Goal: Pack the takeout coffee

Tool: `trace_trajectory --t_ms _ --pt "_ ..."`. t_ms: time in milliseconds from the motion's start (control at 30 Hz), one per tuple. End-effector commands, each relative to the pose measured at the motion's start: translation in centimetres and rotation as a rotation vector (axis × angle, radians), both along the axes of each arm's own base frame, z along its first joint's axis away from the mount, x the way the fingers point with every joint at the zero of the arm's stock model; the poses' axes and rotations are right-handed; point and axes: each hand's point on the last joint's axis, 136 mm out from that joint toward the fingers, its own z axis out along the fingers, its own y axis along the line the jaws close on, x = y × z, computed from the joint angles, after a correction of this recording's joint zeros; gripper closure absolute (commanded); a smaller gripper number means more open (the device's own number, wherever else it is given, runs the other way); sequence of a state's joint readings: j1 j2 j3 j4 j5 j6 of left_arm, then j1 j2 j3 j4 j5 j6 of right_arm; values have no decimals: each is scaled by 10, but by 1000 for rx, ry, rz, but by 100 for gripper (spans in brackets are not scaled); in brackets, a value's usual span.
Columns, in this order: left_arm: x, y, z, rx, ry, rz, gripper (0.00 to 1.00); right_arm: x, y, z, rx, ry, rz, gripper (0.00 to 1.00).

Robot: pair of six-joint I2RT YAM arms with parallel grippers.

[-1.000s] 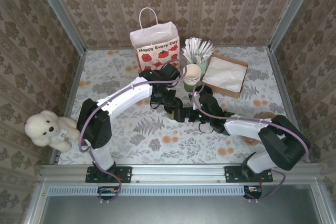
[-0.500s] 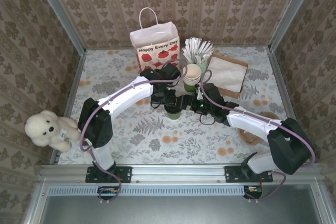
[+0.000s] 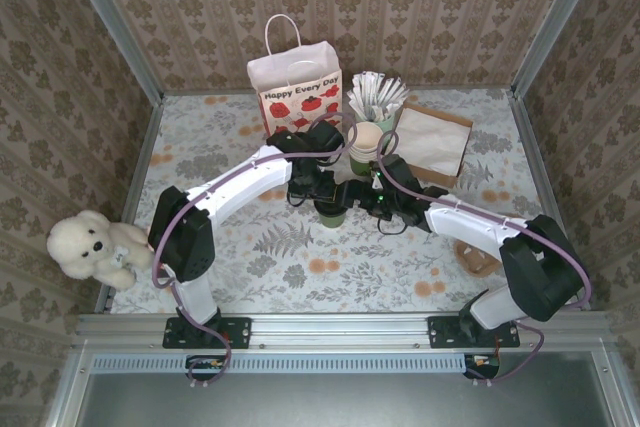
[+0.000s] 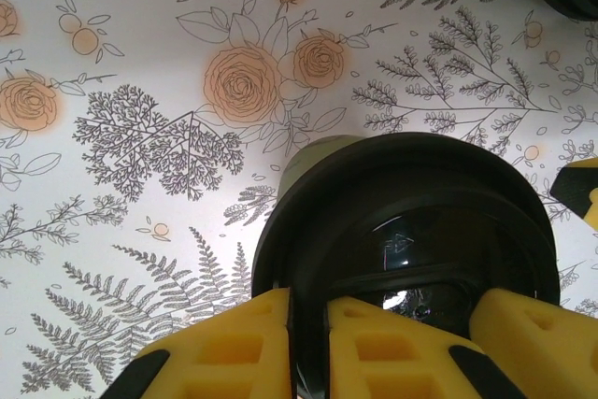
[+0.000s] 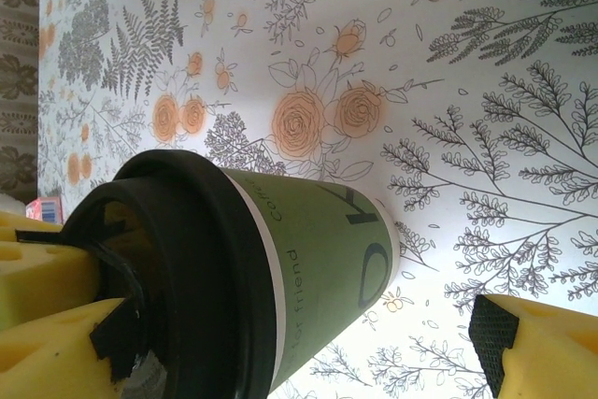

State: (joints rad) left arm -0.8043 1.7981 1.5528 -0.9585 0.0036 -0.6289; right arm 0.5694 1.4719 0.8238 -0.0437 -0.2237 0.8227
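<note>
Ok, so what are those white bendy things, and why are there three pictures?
Those are two robot arms bolted to a flowery table. Each ends in a two-finger gripper. One picture looks down from above. The other two come from small cameras on the arms' wrists, so everything looks very close up. On the table stand a paper gift bag and a stack of paper cups, and a teddy bear sits at the left side. In the middle is a green coffee cup with a black lid. The left gripper rests on top of the lid. The right gripper is open beside the cup.
</note>
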Motion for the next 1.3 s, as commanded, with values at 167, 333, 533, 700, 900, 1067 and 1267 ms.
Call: trace_trajectory --t_ms 167,333,533,700,900,1067,1267 --pt "-10 -5 1 -74 32 -3 85 -6 -4 -11 -34 64 -9 6" --pt "-8 -6 7 -116 19 0 84 -6 -4 -11 -33 65 -10 6" --pt "-7 -4 11 -140 9 7 84 -5 -3 -10 -33 67 -8 6" --pt "-5 -4 18 -178 -13 11 84 -5 -2 -10 -31 70 -7 6" --pt "-1 0 27 -234 -62 28 81 -3 0 -10 -32 75 -1 6" --pt "3 10 27 -260 -109 67 80 -1 3 -7 -25 74 6 6" --pt "11 48 27 -230 -191 205 53 0 7 3 -12 57 25 5"
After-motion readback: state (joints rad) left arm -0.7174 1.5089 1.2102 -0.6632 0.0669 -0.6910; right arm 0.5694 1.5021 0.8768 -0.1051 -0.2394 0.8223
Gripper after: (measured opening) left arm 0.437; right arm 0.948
